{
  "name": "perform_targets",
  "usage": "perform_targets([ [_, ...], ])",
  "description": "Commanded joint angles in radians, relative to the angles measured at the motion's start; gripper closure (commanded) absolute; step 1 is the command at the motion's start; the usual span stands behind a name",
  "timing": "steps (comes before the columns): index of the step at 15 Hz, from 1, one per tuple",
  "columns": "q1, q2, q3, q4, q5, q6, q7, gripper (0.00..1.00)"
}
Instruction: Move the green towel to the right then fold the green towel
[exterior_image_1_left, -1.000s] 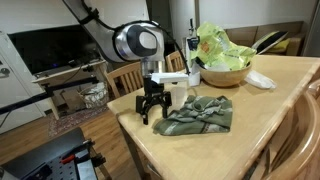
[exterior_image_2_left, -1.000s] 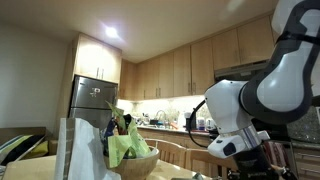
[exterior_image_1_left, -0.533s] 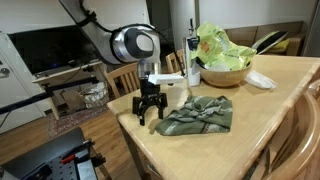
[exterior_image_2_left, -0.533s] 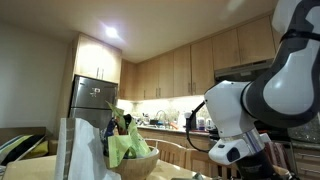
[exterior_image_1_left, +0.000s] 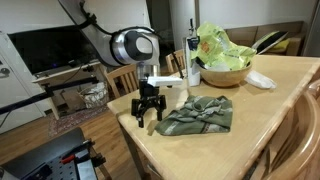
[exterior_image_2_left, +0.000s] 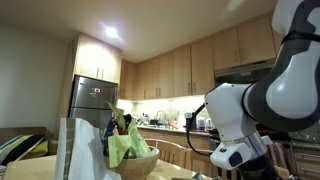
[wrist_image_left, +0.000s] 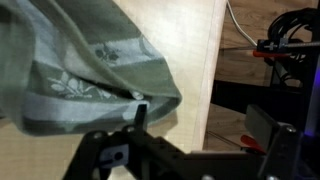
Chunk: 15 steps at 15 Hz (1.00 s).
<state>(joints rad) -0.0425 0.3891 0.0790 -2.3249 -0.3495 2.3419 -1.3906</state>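
Claw (exterior_image_1_left: 148, 122) now at edge of rumpled green towel (exterior_image_1_left: 200, 114)

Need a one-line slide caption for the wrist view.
Open tool at the edge of the crumpled green towel, which lies near the side of the light wooden table.

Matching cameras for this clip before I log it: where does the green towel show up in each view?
Exterior view: green towel crumpled, lower centre.
Exterior view: just a sliver at the bottom edge; wooden bowl sits low, left of centre.
Wrist view: green towel fills the upper left.
Shared landmark: the wooden bowl, in both exterior views.
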Motion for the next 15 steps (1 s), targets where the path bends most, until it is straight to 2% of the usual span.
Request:
perform_targets([
  [1,-0.004,0.025,-0.021,0.03,-0.008,-0.028,-0.024,0.0],
  [6,-0.01,0.063,-0.037,0.065,-0.006,-0.029,-0.023,0.0],
  [7,-0.01,0.07,-0.039,0.071,-0.008,-0.024,-0.02,0.25],
  [9,-0.011,0.082,-0.041,0.083,-0.006,-0.023,-0.015,0.34],
  [15,-0.022,0.092,-0.037,0.105,0.008,-0.015,-0.016,0.82],
])
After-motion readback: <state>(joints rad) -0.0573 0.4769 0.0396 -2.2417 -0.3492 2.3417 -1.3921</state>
